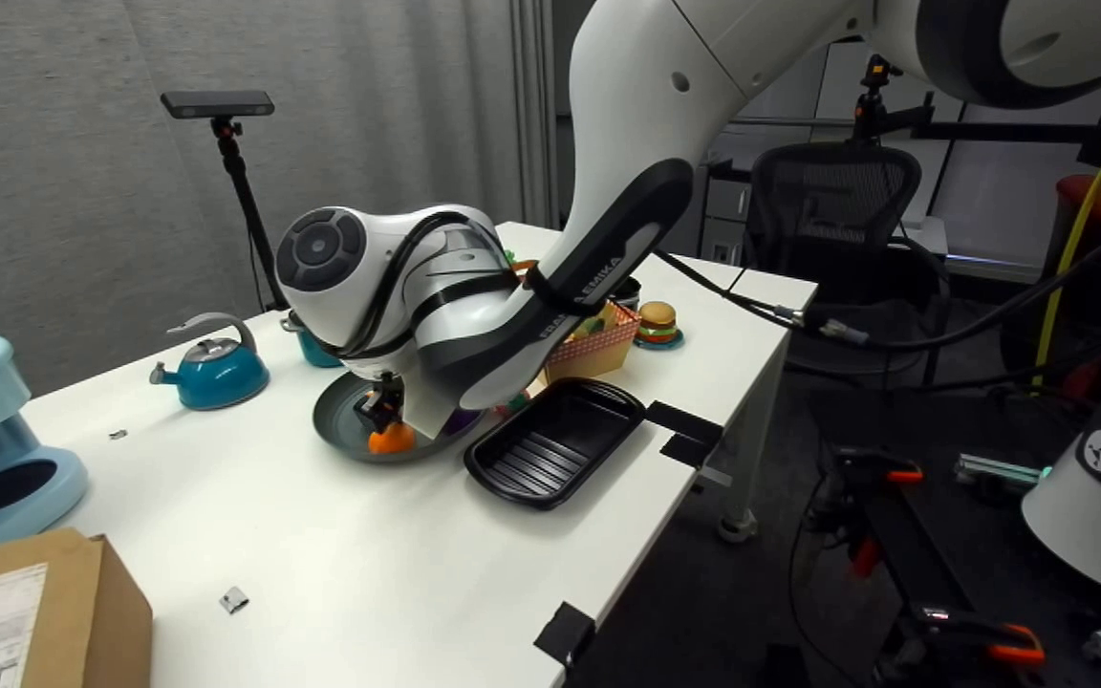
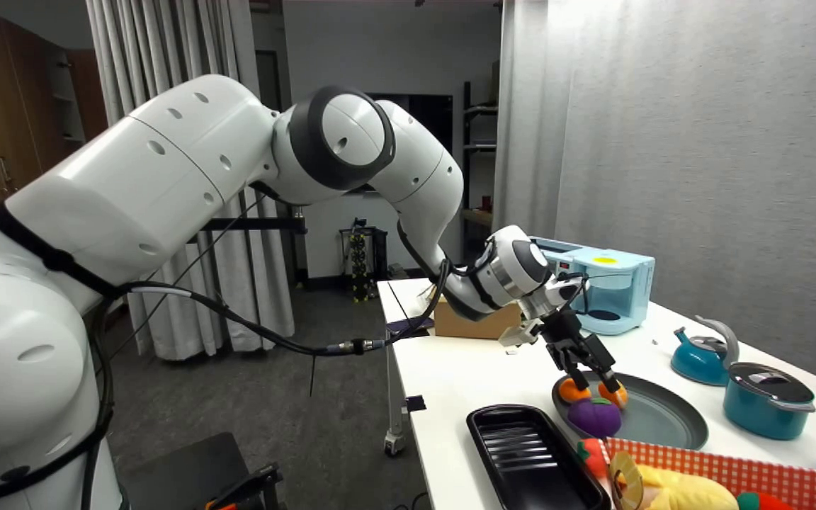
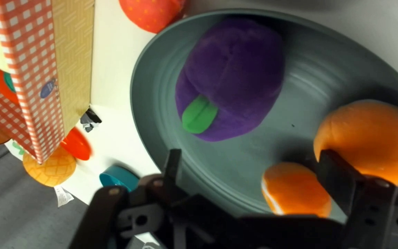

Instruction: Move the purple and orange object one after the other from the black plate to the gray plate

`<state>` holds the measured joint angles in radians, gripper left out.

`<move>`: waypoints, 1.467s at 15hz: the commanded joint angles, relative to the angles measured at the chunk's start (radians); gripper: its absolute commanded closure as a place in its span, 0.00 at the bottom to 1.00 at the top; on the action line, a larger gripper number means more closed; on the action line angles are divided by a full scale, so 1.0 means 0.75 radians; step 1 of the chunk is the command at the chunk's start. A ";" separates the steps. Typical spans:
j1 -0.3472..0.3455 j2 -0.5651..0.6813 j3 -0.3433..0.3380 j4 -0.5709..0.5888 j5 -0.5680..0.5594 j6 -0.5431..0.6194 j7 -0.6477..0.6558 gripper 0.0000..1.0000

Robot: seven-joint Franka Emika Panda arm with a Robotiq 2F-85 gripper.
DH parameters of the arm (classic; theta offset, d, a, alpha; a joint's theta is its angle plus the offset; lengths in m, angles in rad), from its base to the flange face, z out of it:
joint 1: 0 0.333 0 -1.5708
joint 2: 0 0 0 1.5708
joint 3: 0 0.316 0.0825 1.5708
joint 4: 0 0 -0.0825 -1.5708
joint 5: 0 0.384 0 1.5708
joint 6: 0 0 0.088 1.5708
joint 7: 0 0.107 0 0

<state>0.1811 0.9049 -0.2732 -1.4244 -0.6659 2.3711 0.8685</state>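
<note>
Gripper (image 3: 250, 154): spread wide above the gray plate (image 3: 302, 107); partly masked by the arm (image 1: 636, 105) in an exterior view. Purple toy (image 3: 233, 76): on the gray plate, whole in the wrist view. Large orange (image 3: 371, 138): on the plate, edge covered by the gripper; contact cannot be told. Small orange (image 3: 295, 192): on the plate, lower part hidden behind the gripper in the wrist view. Black tray (image 2: 550, 460): just beside the plate, near end cut off in an exterior view. Basket (image 3: 73, 52): cut off in the wrist view, contents only partly seen.
</note>
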 commanded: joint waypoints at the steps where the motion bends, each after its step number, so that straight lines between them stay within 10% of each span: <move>1: 0.024 -0.028 -0.032 -0.006 -0.013 0.016 0.023 0.00; 13: 0.130 -0.455 -0.048 -0.437 -0.063 -0.055 0.050 0.00; 22: 0.043 -1.062 0.192 -1.021 0.029 -0.324 -0.108 0.00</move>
<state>0.2629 0.3052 -0.2070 -2.0060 -0.6677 2.1549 0.8593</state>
